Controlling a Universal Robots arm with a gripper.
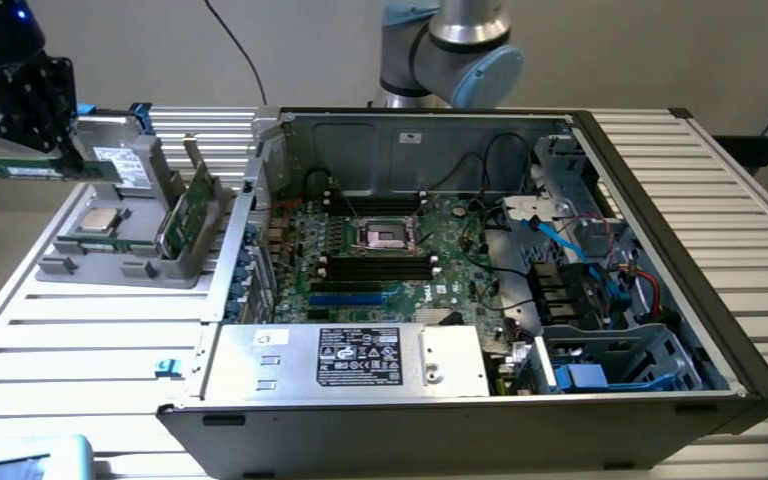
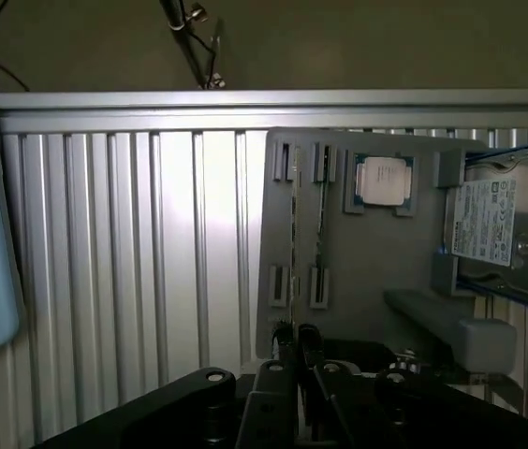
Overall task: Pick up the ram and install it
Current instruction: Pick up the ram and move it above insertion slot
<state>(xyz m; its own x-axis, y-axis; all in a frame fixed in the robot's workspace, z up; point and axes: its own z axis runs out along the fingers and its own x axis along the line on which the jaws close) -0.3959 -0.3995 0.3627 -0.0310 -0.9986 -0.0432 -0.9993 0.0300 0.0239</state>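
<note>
Ribbed bare-metal table (image 1: pixel 91 330), matt grey plastic tray (image 1: pixel 117 268)

Soft, even light fills the exterior view. The pale table slats (image 1: pixel 731 250) look nearly washed out, while the computer case (image 1: pixel 411 140) holds shadow inside. The wrist view is dim and brownish — one glare band streaks the slats, and the gripper (image 2: pixel 296 335), clamped on the ram (image 1: pixel 24 170), is a dark silhouette.

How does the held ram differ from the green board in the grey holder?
The ram hangs level in the gripper; the green board stands on edge in the grey holder. The ram is a narrow strip; the green board is taller. Both are green circuit boards.
</note>
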